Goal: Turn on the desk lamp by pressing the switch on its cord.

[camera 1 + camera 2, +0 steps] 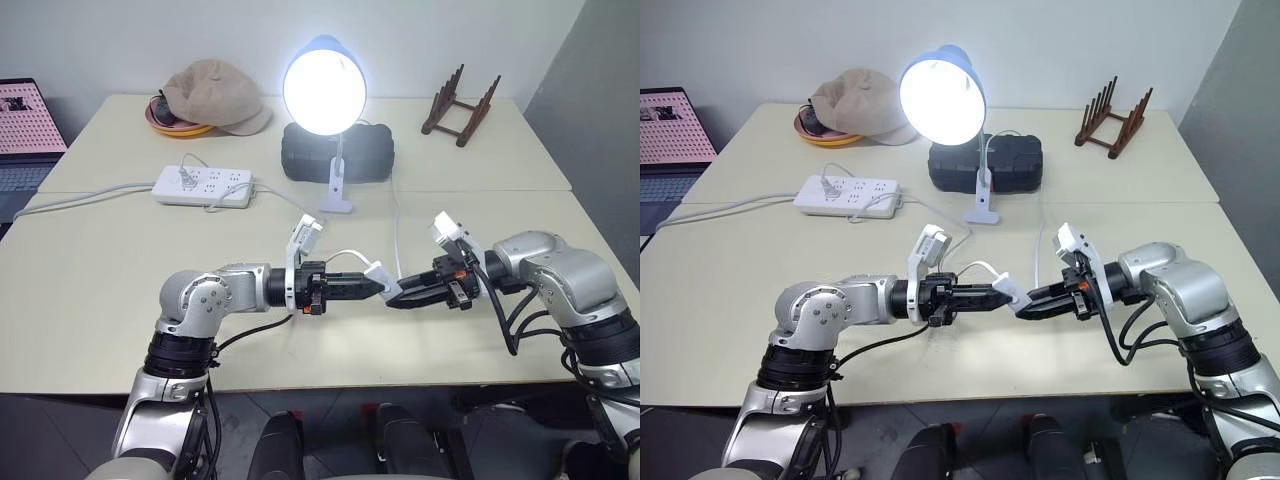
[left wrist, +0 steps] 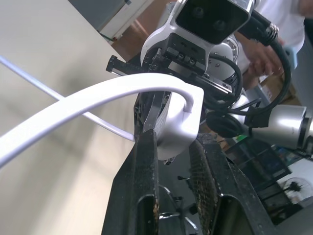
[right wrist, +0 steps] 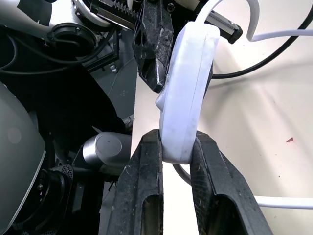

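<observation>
The desk lamp [image 1: 323, 90] stands clipped at the middle back of the table, its blue shade facing me and its bulb glowing brightly. Its thin white cord [image 1: 345, 254] loops forward to the switch [image 1: 383, 277], a small white oblong held up above the table's front. My left gripper [image 1: 372, 287] reaches in level from the left and is shut on one end of the switch [image 2: 178, 122]. From the right, my right gripper [image 1: 396, 297] is shut on the other end of the switch [image 3: 188, 88]. The two grippers' tips almost meet.
A white power strip [image 1: 203, 186] with plugs lies at the back left. Behind the lamp sits a black case [image 1: 337, 152]. A beige cap [image 1: 215, 95] rests on a bowl at the far left, a wooden rack [image 1: 460, 105] at the far right, a laptop [image 1: 25, 125] off the left edge.
</observation>
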